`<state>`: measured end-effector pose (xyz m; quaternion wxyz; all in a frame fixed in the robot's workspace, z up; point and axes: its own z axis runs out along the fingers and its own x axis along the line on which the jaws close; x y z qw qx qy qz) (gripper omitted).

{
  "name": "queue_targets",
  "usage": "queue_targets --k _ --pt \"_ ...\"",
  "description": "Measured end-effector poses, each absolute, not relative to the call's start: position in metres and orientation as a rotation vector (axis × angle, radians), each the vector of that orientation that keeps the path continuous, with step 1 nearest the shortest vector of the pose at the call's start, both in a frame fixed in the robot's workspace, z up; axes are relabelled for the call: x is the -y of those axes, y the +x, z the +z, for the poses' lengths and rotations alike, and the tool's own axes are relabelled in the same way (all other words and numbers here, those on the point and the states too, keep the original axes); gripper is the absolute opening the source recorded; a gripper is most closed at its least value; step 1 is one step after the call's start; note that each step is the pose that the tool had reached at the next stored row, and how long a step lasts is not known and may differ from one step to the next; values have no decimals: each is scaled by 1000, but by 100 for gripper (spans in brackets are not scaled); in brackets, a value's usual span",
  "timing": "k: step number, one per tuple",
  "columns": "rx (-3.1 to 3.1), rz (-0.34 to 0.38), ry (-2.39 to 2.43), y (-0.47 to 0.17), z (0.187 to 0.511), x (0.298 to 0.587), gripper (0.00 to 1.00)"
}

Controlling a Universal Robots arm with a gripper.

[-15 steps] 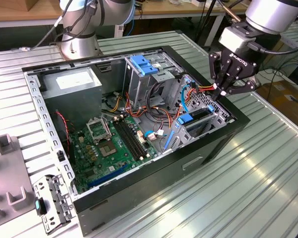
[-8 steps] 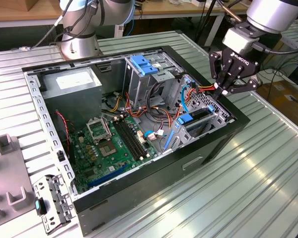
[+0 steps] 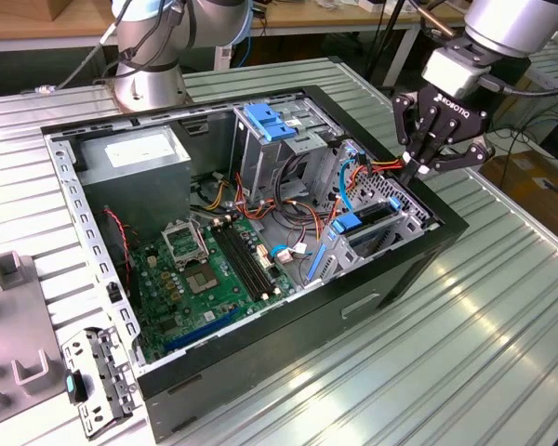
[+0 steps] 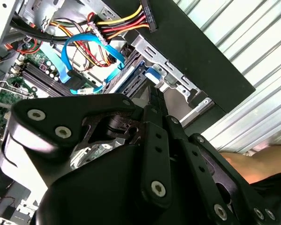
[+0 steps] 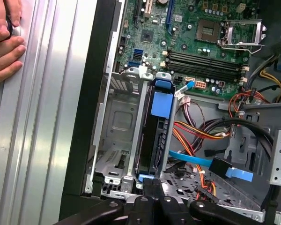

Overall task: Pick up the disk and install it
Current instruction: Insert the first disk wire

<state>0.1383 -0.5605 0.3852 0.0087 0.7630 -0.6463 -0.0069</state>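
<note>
The disk (image 3: pixel 365 226) sits on edge in the drive bay at the open computer case's corner on the exterior view's right, its blue bracket tab facing up. In the first wrist view the disk (image 5: pixel 153 136) is a dark slab with blue rails between metal bay walls. My gripper (image 3: pixel 417 173) hangs over the case's rim right above the bay. Its fingers are shut together with nothing between them. Their tips (image 5: pixel 152 183) meet at the disk's near end; I cannot tell whether they touch it. In the second wrist view the gripper (image 4: pixel 152 92) points at the disk's blue rails (image 4: pixel 131 82).
An unfilled bay slot (image 5: pixel 119 122) lies beside the disk. Loose blue, red and yellow cables (image 4: pixel 91 47) cross nearby. An upright cage with a blue latch (image 3: pixel 265 121), a grey box (image 3: pixel 135 153) and the motherboard (image 3: pixel 205 269) fill the case. A person's hand (image 5: pixel 4 42) rests on the table.
</note>
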Motion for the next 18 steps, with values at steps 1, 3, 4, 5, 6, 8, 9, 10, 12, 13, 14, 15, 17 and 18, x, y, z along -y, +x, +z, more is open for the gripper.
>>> queue_targets --k 1,3,4,5,6,8,9,10,12,13,14,15,17,18 --pt "2018 -21 2385 139 385 560 11" --pt "2007 -22 2394 143 385 556 11" --pt "1996 -21 2403 144 385 555 11" --pt "1983 -21 2414 146 385 555 11" --pt "1970 -21 2424 147 385 554 11" --pt "1952 -21 2439 148 385 553 11" --pt "1941 -21 2447 149 385 552 11" --pt "1933 -20 2453 149 385 552 11" --pt "1913 -20 2469 150 385 551 11" --pt "1904 -20 2476 150 385 551 11" --pt "1894 -20 2483 150 385 551 11" --pt "1886 -20 2489 150 385 551 11" --pt "1871 -20 2501 150 385 551 11" --pt "1865 -20 2505 150 385 550 11"
